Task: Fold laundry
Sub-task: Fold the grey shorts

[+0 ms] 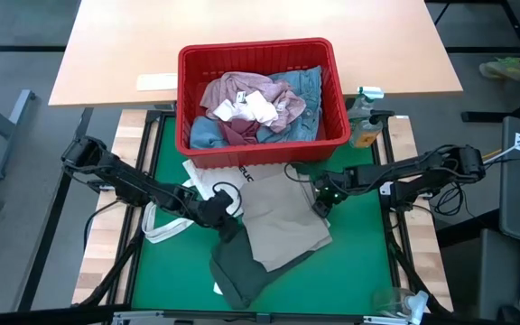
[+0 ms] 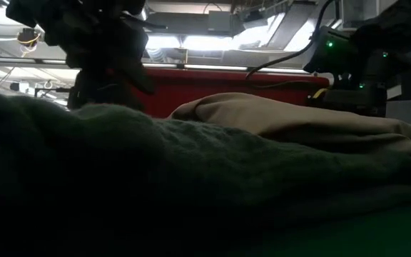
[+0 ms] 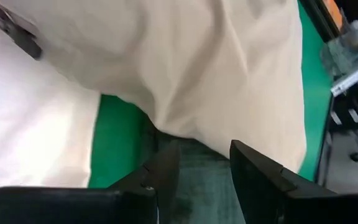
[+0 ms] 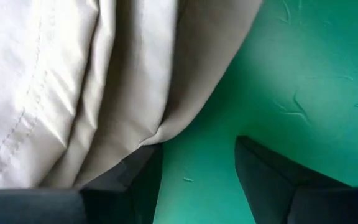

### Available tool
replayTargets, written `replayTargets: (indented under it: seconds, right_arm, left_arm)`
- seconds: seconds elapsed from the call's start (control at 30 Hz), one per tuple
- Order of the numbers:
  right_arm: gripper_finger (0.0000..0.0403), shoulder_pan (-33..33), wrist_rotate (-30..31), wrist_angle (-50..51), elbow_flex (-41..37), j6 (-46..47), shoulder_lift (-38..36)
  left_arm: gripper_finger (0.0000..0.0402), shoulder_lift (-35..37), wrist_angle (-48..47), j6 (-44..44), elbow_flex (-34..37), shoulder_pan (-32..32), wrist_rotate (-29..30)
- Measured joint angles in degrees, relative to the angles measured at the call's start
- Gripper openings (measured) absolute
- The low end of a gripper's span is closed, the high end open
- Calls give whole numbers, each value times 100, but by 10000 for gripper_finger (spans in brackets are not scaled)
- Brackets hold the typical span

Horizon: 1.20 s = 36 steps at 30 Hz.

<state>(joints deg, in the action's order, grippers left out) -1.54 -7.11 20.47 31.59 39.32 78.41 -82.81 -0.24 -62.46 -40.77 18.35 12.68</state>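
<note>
Both grippers sit at the beige trousers [image 1: 283,226]: left gripper [image 3: 204,171] parted over the dark green top [image 1: 237,271], right gripper [image 4: 194,177] parted and empty beside the edge. Each should pinch a single fabric layer.

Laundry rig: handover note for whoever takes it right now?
Left hand: open, low over the dark green top, at the beige trousers' left edge; holds nothing.
Right hand: open, on the green mat at the trousers' right edge; the fabric edge touches one finger, not gripped.
Trousers lie rumpled mid-mat, overlapping the green top. White tote bag lies to their left.
Red basket at the far edge holds the pink top, jeans and white socks.
Done: two garments out of the basket. Left: nothing looks neatly folded yet; the basket is unsorted.
</note>
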Motion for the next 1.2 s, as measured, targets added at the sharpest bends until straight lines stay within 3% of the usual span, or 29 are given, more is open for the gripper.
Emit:
replayTargets:
  seconds: [0.23, 0.57, 1.07, 1.2]
  right_arm:
    - [198, 2, -4, -16, 0, 8, 7]
    - [198, 2, -18, -124, -4, 9, 11]
    - [197, 7, -195, -478, -11, 8, 24]
    - [179, 7, -195, -507, -11, 8, 24]
  left_arm:
    - [135, -54, -20, -111, -2, -17, 429]
    - [135, -730, 147, -1437, -2, -82, 321]
    - [135, -1450, 870, -1358, -9, -409, 249]
    - [135, -1536, 1004, -1146, -9, -409, 268]
